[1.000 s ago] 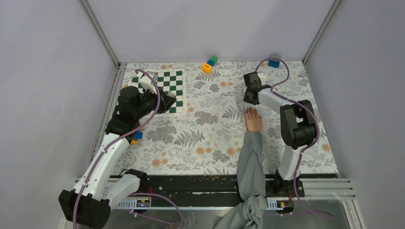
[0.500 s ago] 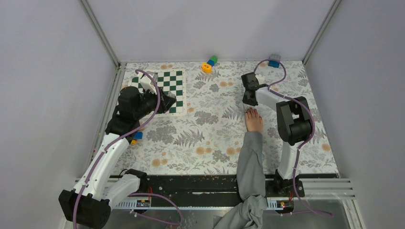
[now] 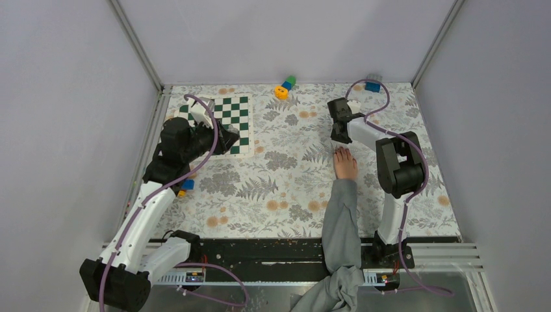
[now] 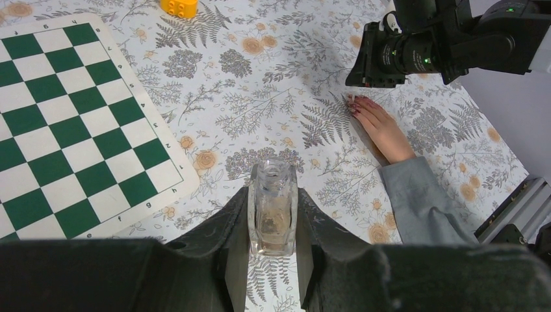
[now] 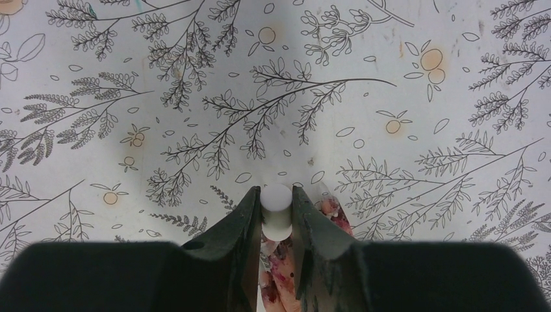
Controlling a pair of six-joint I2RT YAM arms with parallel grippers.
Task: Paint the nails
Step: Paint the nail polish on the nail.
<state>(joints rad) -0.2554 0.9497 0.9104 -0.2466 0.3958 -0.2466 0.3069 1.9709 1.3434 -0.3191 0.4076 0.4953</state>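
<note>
Right end effector (image 5: 278,195) pinches a white cap (image 5: 277,211), just over the nails (image 5: 330,207), which its fingers partly hide. Left end effector (image 4: 273,195) clamps 1 open glass bottle (image 4: 273,218), contents unclear, beside the chessboard (image 4: 65,117). Worktop with a person's hand and sleeve on it separates the 2 arms.

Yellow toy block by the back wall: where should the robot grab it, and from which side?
Probably the yellow studded block, pinched across its flat sides from above. It lies low on the flowery tablecloth, with a blue piece and a green piece right behind it toward the wall.
</note>
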